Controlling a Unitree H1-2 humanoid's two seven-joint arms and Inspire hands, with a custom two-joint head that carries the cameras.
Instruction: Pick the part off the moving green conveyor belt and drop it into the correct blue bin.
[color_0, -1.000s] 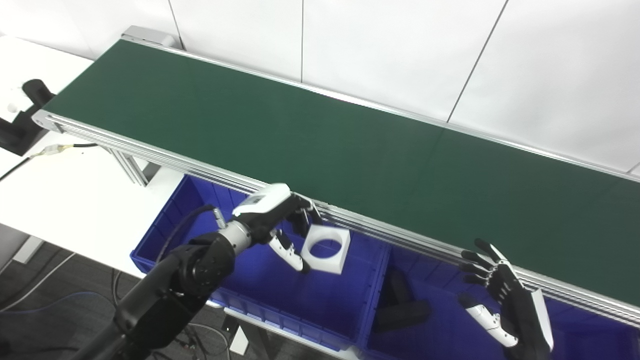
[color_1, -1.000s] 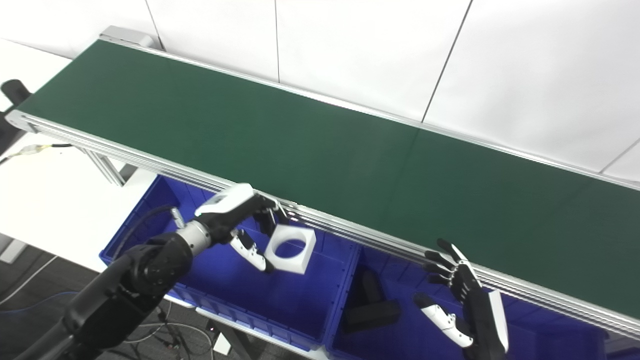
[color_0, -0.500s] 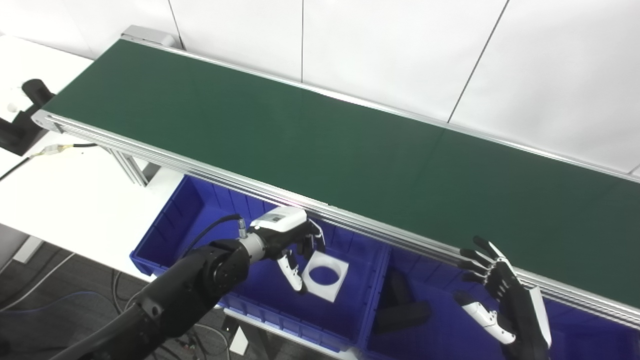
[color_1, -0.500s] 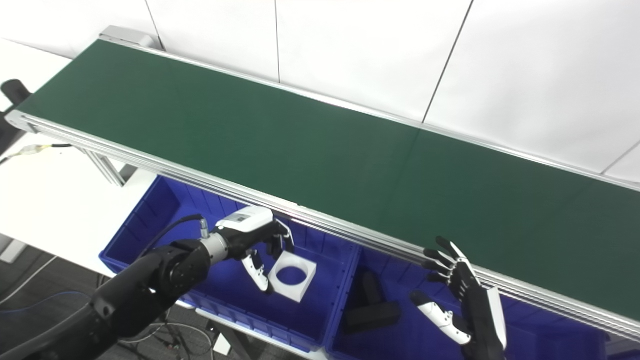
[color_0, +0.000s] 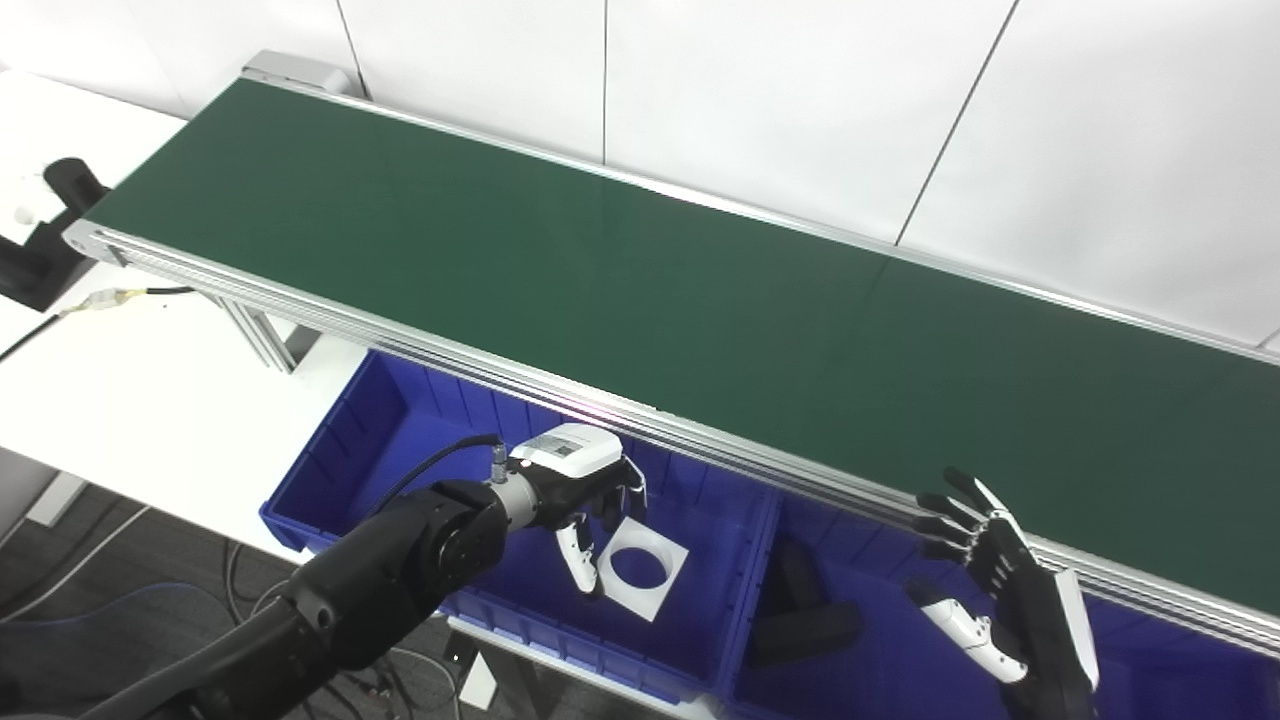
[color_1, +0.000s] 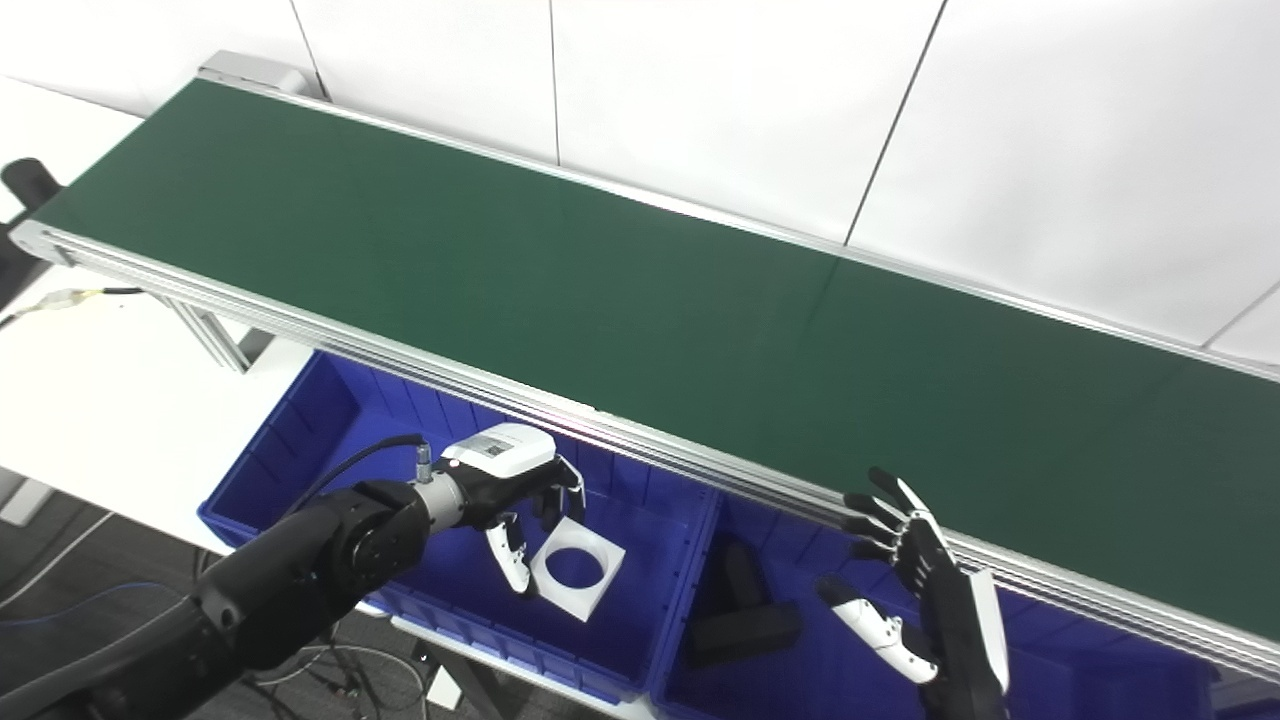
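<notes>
Left eye: left hand (color_0: 585, 495) down in the left blue bin (color_0: 330, 470), fingers loosely around the white part (color_0: 640, 567).
Right eye: right hand (color_1: 925, 600) spread wide, empty, over the bin holding black parts (color_1: 740, 615); conveyor belt (color_1: 620, 290) bare.

Black arms; black-and-white left robot hand (color_0: 580, 490), seemingly labelled.

You've got the white square part (color_0: 643, 567) with its round hole still held in the left hand's fingers in the left blue bin (color_0: 350, 440), below the green conveyor belt (color_0: 600, 280); the right blue bin (color_0: 900, 660) holds dark pieces.
</notes>
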